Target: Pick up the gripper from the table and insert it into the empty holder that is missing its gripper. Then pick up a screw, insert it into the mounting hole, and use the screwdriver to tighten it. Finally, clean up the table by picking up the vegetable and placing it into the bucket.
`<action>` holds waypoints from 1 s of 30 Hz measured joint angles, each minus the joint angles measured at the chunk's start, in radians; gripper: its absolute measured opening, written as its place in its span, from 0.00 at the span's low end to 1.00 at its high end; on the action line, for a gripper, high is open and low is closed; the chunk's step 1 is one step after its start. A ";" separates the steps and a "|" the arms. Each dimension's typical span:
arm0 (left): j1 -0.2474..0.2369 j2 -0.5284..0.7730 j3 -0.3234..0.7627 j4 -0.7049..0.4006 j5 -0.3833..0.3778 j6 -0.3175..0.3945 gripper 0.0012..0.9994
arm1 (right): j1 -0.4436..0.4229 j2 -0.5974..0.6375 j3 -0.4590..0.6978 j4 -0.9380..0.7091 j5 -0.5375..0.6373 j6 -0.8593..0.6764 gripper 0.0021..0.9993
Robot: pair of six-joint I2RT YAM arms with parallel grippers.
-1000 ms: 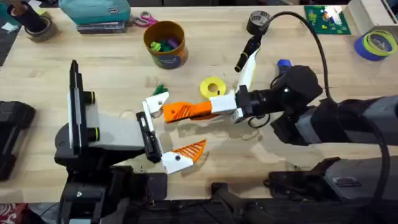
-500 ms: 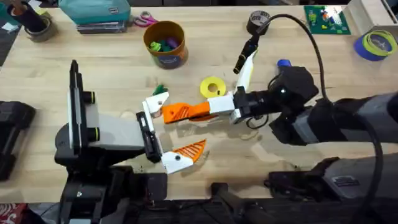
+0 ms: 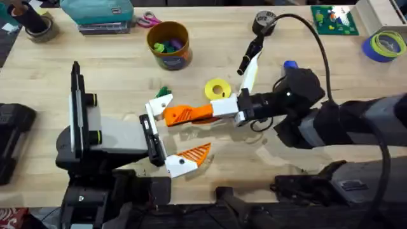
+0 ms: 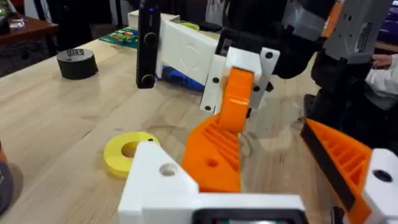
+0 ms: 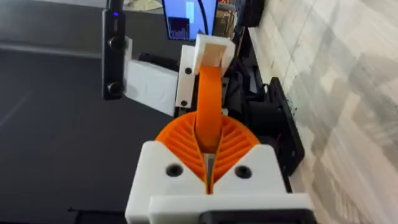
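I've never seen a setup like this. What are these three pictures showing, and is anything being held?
Two robot arms work at a wooden table. The overhead picture looks down from above their bases. The other two pictures come from a camera on each wrist. The right gripper is shut on an orange tip and holds it at the bare white holder of the open left gripper. The left gripper's other finger already carries its tip. A yellow ring, a small green vegetable and a bucket are also on the table.
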 joint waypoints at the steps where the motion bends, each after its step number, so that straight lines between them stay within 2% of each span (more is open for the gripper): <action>1: 0.000 0.000 0.000 0.000 0.000 0.000 0.99 | 0.000 0.005 0.001 0.000 0.003 0.002 0.01; 11: 0.000 0.000 0.000 0.000 -0.002 0.000 0.99 | 0.000 0.030 0.026 0.001 0.022 0.034 0.01; 21: 0.001 0.000 0.000 0.001 -0.013 -0.002 0.99 | 0.023 0.140 0.141 0.007 0.024 0.073 0.01; 30: 0.003 0.000 0.000 0.002 -0.024 -0.010 0.99 | 0.022 0.147 0.166 -0.032 0.016 0.076 0.01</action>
